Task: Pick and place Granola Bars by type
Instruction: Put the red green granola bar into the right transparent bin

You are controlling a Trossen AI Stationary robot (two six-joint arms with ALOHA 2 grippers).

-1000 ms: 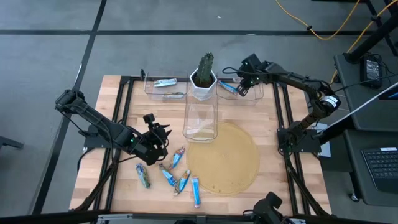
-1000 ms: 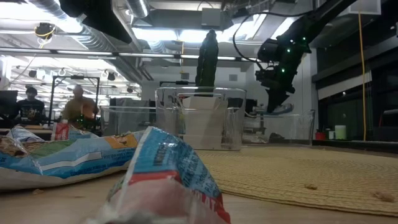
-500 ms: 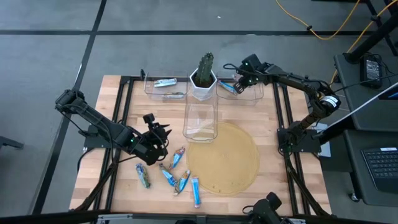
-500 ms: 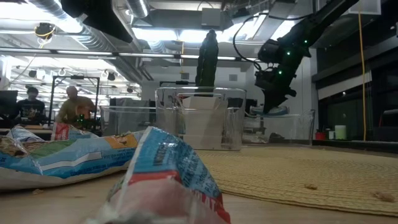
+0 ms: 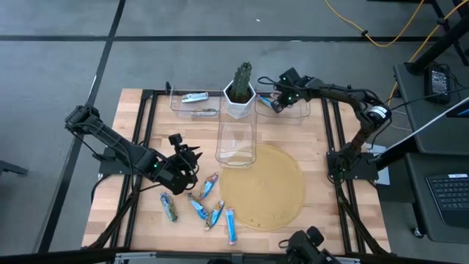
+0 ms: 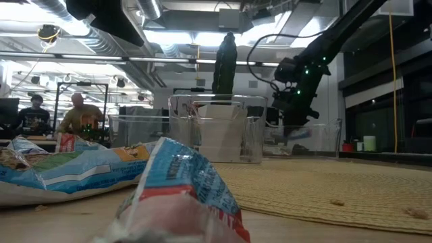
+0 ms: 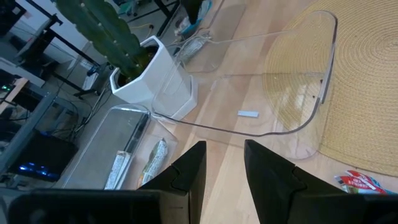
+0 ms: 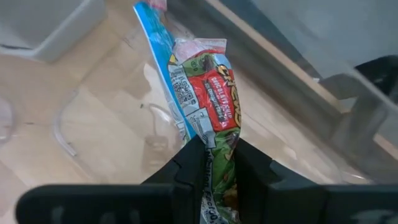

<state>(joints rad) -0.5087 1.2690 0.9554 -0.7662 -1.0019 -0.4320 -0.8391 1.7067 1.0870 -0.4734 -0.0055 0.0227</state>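
My left gripper waited with fingers spread, near the loose bars on the wood. My right gripper pinched a bar low over the back-right bin. I judged it best to let go only once well within the walls.

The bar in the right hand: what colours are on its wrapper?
The bar shows blue, red and green-brown with white, clearest in the right wrist view.
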